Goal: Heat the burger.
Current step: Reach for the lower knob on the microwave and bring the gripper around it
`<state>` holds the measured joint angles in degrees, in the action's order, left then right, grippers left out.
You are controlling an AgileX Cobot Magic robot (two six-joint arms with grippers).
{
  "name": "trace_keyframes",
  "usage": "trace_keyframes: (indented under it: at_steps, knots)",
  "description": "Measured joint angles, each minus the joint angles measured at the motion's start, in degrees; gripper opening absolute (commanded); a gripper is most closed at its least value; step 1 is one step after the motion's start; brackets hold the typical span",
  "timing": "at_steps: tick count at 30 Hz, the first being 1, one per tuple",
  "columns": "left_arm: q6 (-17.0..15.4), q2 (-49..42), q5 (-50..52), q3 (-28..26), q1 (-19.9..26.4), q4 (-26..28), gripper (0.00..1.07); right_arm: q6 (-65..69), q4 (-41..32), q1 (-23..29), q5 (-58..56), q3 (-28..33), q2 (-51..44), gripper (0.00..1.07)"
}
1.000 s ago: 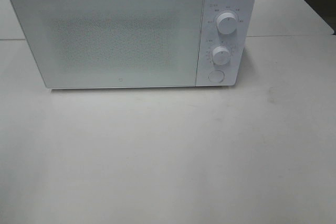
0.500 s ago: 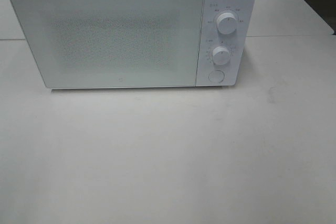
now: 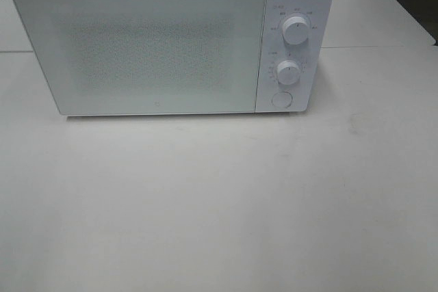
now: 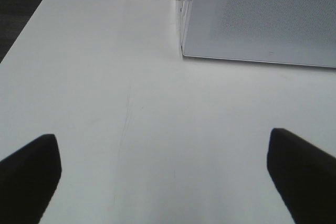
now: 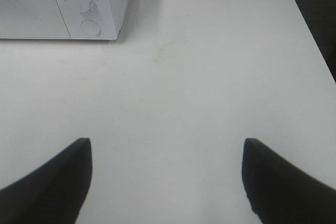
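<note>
Burger position is something we cannot tell: none of our views shows the burger itself. What we do see is a white microwave (image 3: 171, 42) standing at the far side of the worktop (image 3: 219, 203), its door (image 3: 140, 46) shut flat. The door's window is a pale speckled panel, and we make out nothing through it. To the right of the door, on the control strip, two round knobs sit one above the other, the upper knob (image 3: 295, 30) and the lower knob (image 3: 289, 72), with a round button (image 3: 281, 99) below them. Small markings ring both knobs, too small for us to read. A seam (image 3: 383, 47) crosses the worktop beside the microwave, where two slabs meet

The left gripper (image 4: 161, 140) hangs over bare worktop near the microwave's left front corner, apart from it. Its two dark fingers (image 4: 29, 177) stand wide apart with nothing between them. A thin, faint scratch (image 4: 126, 114) runs along the surface ahead of it. The right gripper (image 5: 165, 145) hangs over the worktop on the knob side, well clear of the microwave, its fingers (image 5: 47, 187) likewise spread wide and empty. A faint smudge (image 5: 158, 55) marks the surface between that gripper and the microwave's right front corner
</note>
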<state>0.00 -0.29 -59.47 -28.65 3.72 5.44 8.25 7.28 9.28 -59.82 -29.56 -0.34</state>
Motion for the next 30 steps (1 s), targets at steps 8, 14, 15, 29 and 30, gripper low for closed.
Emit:
trace_keyframes:
  at_steps: [8, 14, 15, 29, 30]
  knots:
    - [0.00, 0.00, 0.00, 0.00, 0.00, 0.00, 1.00, 0.00, 0.00, 0.00, 0.00, 0.00, 0.00, 0.75]
    - [0.00, 0.00, 0.00, 0.00, 0.00, 0.00, 1.00, 0.00, 0.00, 0.00, 0.00, 0.00, 0.00, 0.75]
    - [0.00, 0.00, 0.00, 0.00, 0.00, 0.00, 1.00, 0.00, 0.00, 0.00, 0.00, 0.00, 0.00, 0.75]
    - [0.00, 0.00, 0.00, 0.00, 0.00, 0.00, 1.00, 0.00, 0.06, 0.00, 1.55, -1.38, 0.46, 0.75]
    - [0.00, 0.00, 0.00, 0.00, 0.00, 0.00, 1.00, 0.00, 0.06, 0.00, 1.55, -1.38, 0.46, 0.75]
